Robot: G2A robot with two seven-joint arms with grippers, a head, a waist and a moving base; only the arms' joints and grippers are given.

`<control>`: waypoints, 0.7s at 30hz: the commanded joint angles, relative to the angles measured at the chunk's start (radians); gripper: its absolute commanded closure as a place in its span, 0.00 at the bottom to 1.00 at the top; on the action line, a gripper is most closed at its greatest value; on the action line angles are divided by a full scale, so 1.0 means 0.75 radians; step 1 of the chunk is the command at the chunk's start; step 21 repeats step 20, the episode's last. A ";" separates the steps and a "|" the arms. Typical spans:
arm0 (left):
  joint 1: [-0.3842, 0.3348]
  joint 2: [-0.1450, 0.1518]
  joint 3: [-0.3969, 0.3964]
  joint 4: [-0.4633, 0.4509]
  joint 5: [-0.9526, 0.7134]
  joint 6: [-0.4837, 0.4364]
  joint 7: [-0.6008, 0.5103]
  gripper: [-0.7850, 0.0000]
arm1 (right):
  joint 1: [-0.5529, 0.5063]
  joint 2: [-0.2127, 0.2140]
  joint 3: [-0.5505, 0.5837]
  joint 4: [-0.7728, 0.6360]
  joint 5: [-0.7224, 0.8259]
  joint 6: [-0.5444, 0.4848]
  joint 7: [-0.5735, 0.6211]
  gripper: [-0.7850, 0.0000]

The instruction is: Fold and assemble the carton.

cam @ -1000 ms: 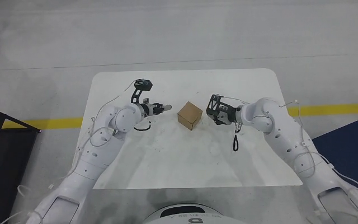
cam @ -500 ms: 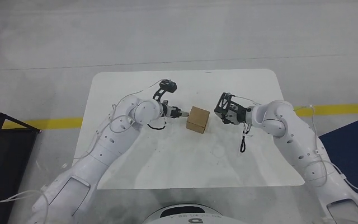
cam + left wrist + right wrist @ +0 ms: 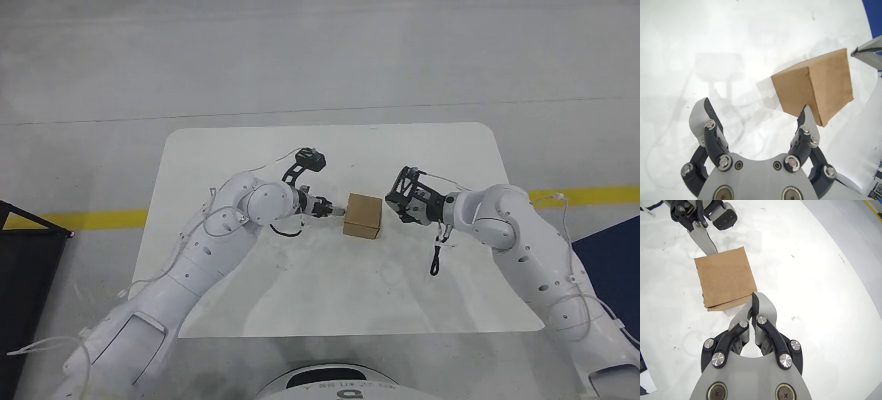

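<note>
A closed brown carton [image 3: 362,215] stands on the white table [image 3: 300,290] between my two grippers. My left gripper [image 3: 335,210] is on its left side, open; in the left wrist view the gripper [image 3: 755,104] has one fingertip [image 3: 806,115] against the carton [image 3: 814,91] while the other stands free over bare table. My right gripper [image 3: 392,207] is at the carton's right side, shut with nothing in it. In the right wrist view its tip [image 3: 754,296] rests at a lower corner of the carton [image 3: 725,277], where a seam gapes slightly.
A black cable loop [image 3: 436,262] hangs from the right arm over the table. Bare table lies in front of and behind the carton. A dark frame [image 3: 20,260] stands on the floor past the table's left side.
The carton has slid to the right and turned squarer to the table. My left gripper followed it rightward, and my right gripper drew back a little to the right.
</note>
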 commanded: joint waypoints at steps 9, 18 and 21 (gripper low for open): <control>0.109 0.050 -0.236 -0.160 -0.024 0.059 0.196 0.00 | -0.019 0.008 0.055 -0.011 0.036 -0.008 -0.061 0.98; 0.105 0.049 -0.221 -0.155 -0.024 0.058 0.187 0.00 | -0.019 0.008 0.054 -0.011 0.035 -0.008 -0.060 0.31; 0.105 0.049 -0.221 -0.155 -0.024 0.058 0.187 0.00 | -0.019 0.008 0.054 -0.011 0.035 -0.008 -0.060 0.24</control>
